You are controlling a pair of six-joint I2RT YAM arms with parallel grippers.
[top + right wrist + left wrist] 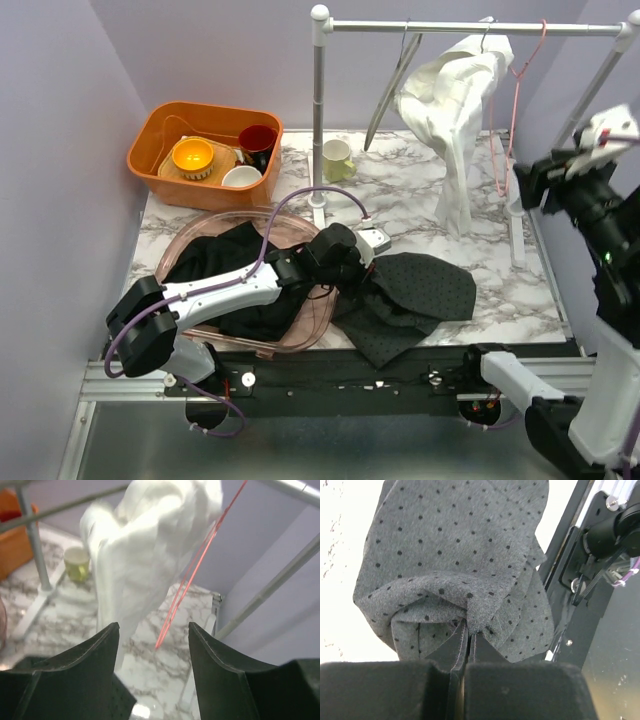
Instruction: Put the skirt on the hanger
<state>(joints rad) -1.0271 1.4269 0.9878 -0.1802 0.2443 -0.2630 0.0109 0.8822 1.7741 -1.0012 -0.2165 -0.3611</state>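
On the table, near its front edge, the dotted skirt is lying heaped, its long axis running left to right. I am pinching one fold in the left claw. The pink hanger is hanging well apart, far right. The right claw, spread and empty, is hovering nearer it.

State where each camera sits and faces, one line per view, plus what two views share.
Top external: above and behind the arm bases, looking down on rack and skirt; left arm and right arm show.
Left wrist: on the left gripper, looking at the pinched skirt; its fingers show.
Right wrist: on the open right gripper, facing white garment and pink hanger; its fingers show.
Shared: top and right wrist show the cup.
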